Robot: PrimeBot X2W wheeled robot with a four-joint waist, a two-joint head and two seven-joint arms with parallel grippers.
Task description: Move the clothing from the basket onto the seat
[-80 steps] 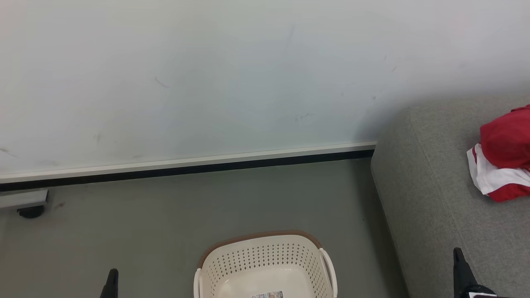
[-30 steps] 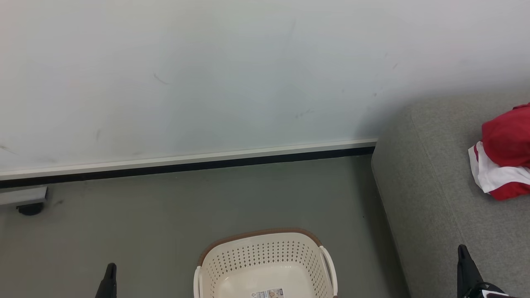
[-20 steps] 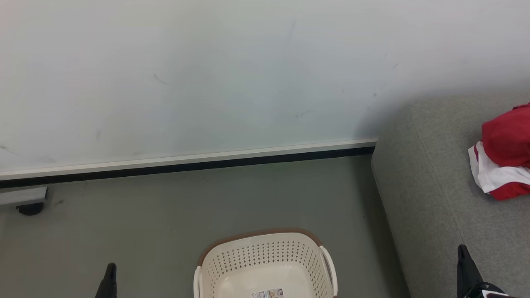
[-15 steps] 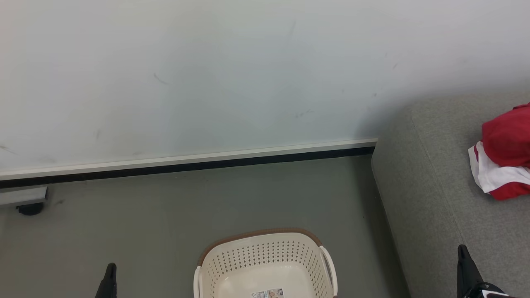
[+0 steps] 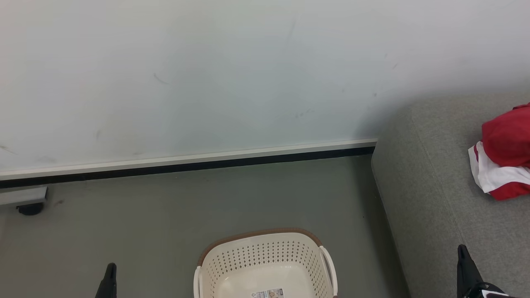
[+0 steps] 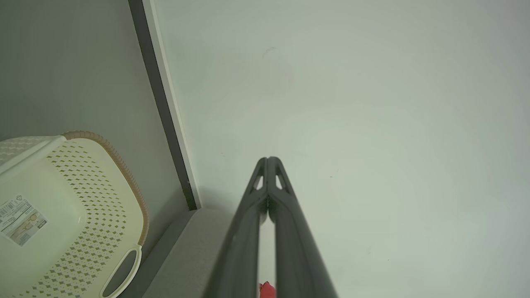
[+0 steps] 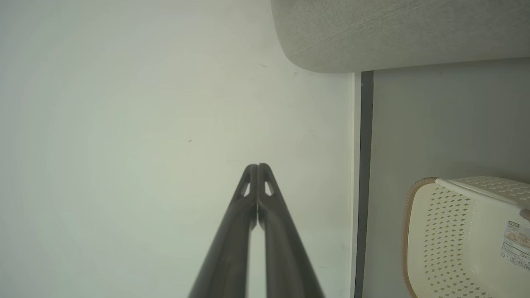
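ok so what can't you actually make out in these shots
- Head view: the clothing on the seat runs off the right edge; full extent unknown.
- Head view: the basket is cut by the bottom edge; its near part is unseen.
- Head view: the sticker label has print too small to read.
- Left wrist view: a red patch at the bottom edge, mostly hidden by the shut left gripper; unidentifiable.

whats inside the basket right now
A sticker label on the bare cream bottom of the basket; nothing else in the part that shows. Its near end runs off the picture, so that can't be checked. The red clothing lies on the seat.
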